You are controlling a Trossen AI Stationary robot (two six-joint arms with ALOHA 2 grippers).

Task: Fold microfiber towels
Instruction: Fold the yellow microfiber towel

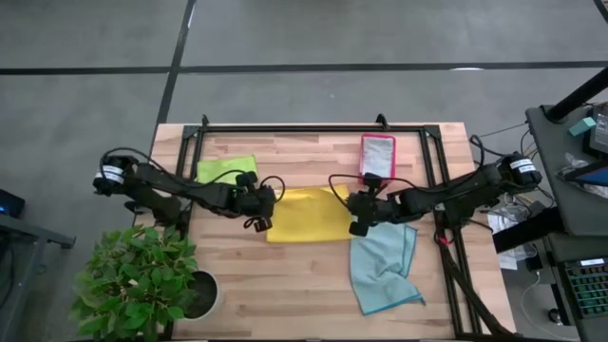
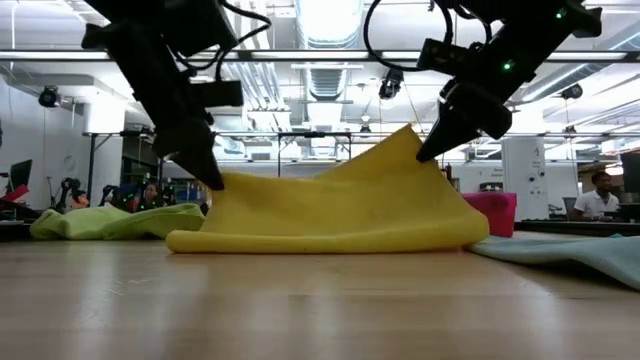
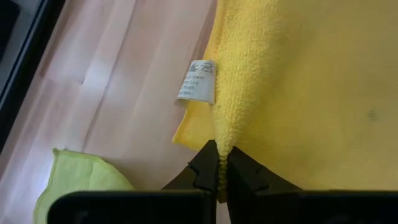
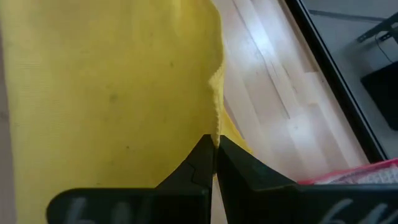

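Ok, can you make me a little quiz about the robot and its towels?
1. True or false: both grippers are pinching the yellow towel.
2. Which towel lies beside the left arm? A) lime green towel B) grey C) orange
3. Fill in: the light blue towel lies crumpled beside the ____ arm.

Key:
1. True: the left gripper and the right gripper are each shut on an edge of it, with the right side lifted higher.
2. A
3. right
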